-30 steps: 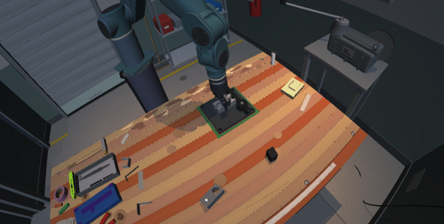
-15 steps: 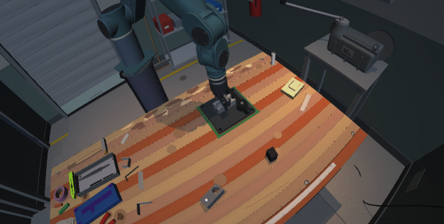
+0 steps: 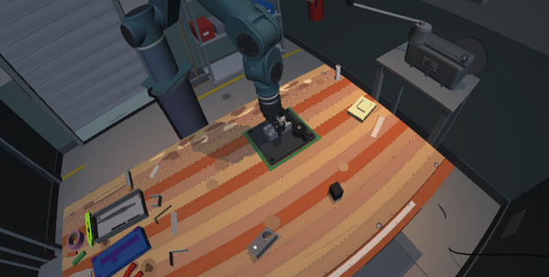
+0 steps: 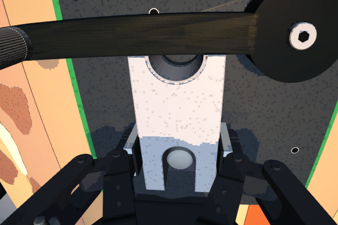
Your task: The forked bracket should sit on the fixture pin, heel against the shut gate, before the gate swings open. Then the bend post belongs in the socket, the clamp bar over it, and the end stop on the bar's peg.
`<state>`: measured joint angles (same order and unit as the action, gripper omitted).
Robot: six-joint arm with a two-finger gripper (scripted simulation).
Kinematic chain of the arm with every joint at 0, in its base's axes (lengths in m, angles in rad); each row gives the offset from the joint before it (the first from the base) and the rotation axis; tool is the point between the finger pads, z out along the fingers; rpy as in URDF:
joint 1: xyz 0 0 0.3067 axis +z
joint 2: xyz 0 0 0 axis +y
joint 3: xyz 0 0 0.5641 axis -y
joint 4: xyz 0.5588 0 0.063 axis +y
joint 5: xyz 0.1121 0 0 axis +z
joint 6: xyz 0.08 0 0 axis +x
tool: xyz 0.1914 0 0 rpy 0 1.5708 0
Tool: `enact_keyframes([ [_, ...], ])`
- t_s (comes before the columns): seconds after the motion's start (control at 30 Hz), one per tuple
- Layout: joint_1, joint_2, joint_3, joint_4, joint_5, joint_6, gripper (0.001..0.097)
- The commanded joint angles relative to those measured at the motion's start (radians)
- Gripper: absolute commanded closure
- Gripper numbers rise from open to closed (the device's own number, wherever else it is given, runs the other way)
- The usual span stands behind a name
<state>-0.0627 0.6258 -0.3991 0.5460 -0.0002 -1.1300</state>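
The forked bracket (image 4: pixel 177 124), a pale grey plate with a slot at one end, is held in my closed gripper (image 4: pixel 178 156) by its long sides, low over the dark fixture plate (image 3: pixel 282 138). Its slot sits around the round white fixture pin (image 4: pixel 179 159). Its far end, cut with a round notch, reaches up to the dark gate bar (image 4: pixel 137 34), which lies across the plate and pivots on a round hub (image 4: pixel 302 37). The bend post (image 3: pixel 338 72) stands upright at the far bench edge. The clamp bar (image 3: pixel 261 242) lies near the front edge, and the black end stop (image 3: pixel 336 190) sits mid-bench.
A grey tray (image 3: pixel 118 216) with tools lies at the left end of the bench, beside a blue block (image 3: pixel 121 253), a tape roll (image 3: pixel 75 239) and loose scraps. A yellow pad (image 3: pixel 361 108) lies to the right of the fixture. A side table carries a machine (image 3: pixel 438 61).
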Motion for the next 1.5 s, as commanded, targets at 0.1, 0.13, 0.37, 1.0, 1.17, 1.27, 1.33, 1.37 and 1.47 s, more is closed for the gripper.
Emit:
enact_keyframes([
  [0.1,0.000,0.000,0.000,0.000,0.000,0.000,0.0776],
  [0.13,0.000,0.000,0.000,0.000,0.000,0.000,0.0756],
  [0.37,0.000,0.000,0.000,0.000,0.000,0.000,0.0616],
  [1.0,0.000,0.000,0.000,0.000,0.000,0.000,0.0281],
  [1.17,0.000,0.000,0.000,0.000,0.000,0.000,0.0281],
  [1.27,0.000,0.000,-0.001,0.000,0.000,0.000,0.0281],
  [1.33,0.000,-0.002,0.000,0.002,0.000,0.000,0.0281],
  [1.37,0.000,-0.004,0.000,0.005,0.000,0.000,0.0281],
  [1.47,0.000,-0.018,0.001,0.018,0.000,0.000,0.0281],
])
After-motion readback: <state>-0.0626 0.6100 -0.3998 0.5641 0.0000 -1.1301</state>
